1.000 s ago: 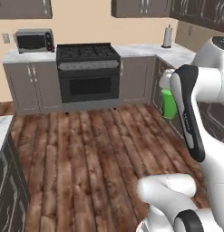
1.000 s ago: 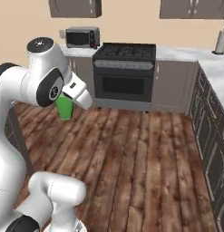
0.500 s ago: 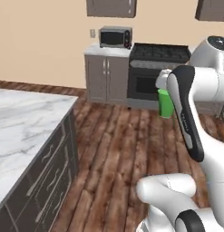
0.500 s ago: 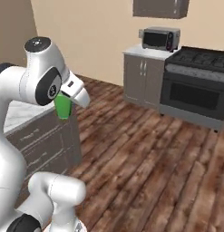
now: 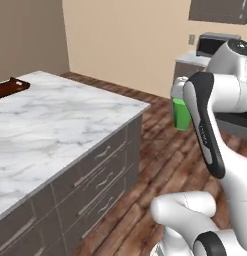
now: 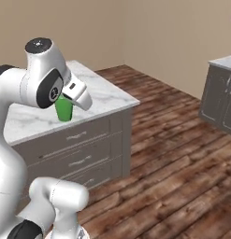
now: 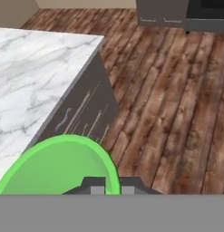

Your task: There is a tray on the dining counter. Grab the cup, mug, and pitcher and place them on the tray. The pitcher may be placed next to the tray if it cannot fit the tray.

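Observation:
The bright green cup (image 5: 181,114) hangs in the air beside my white arm, held at its rim by my gripper (image 7: 112,186), which is shut on it. From the right base view the cup (image 6: 64,109) shows under the hand, in front of the dining counter (image 6: 105,95). In the hand view its round green rim (image 7: 59,161) fills the lower left, above the counter's edge. The dark reddish-brown tray (image 5: 9,88) lies at the far left end of the white marble dining counter (image 5: 60,127). Mug and pitcher are out of view.
The counter's grey drawer fronts (image 5: 95,180) face the wooden floor (image 6: 182,154). Grey cabinets (image 6: 220,95) stand at the far right, and a microwave (image 5: 212,44) sits on a back worktop behind my arm.
The base has turned left, so the whole scene has shifted: stove and cabinets slid off right, and the marble counter with the tray came into view. The cup stays in my shut gripper.

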